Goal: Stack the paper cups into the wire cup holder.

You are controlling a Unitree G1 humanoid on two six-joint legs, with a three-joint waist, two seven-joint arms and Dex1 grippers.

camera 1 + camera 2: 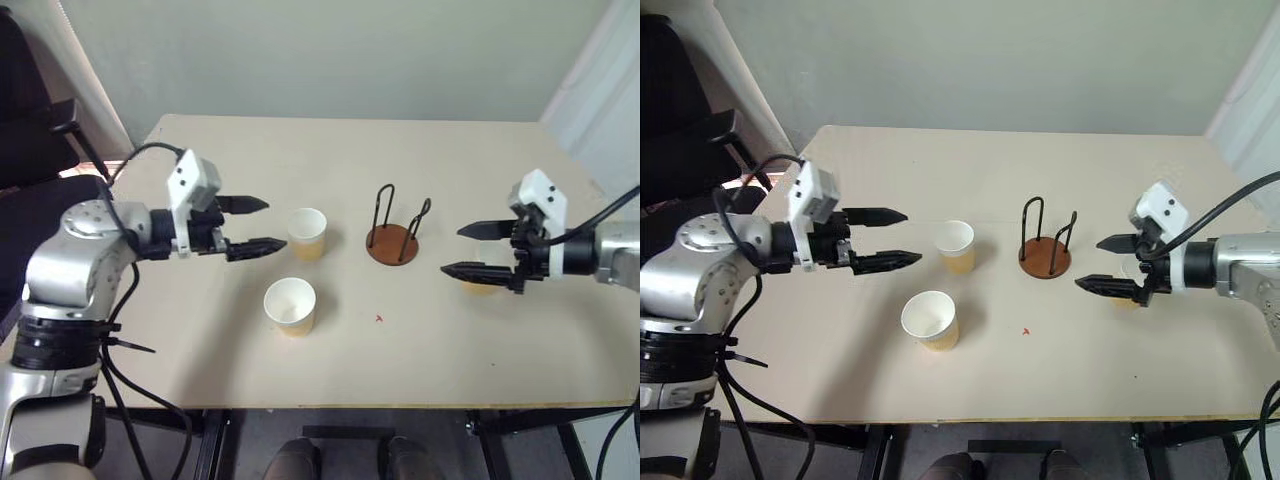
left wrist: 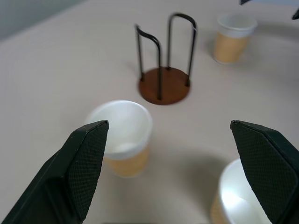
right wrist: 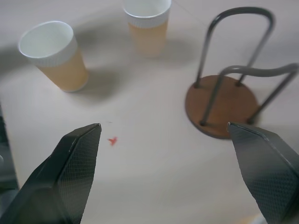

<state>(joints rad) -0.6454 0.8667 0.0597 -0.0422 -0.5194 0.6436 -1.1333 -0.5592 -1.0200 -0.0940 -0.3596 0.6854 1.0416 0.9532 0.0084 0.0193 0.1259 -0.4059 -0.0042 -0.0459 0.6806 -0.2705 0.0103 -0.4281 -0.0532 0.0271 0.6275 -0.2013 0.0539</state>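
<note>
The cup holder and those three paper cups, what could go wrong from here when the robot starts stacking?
1. The cup holder is a light disc with thin wire loops; a cup coming in off-centre could catch a loop and tip it or push it away.
2. The two cups on the left, and, stand close together; the open left gripper reaching for one may knock over the other.
3. The third cup sits partly hidden under the open right gripper, so it could get bumped.

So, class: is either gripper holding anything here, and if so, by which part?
Nothing is held. The left gripper and right gripper are both open, above the table, and all three cups stand free.
</note>
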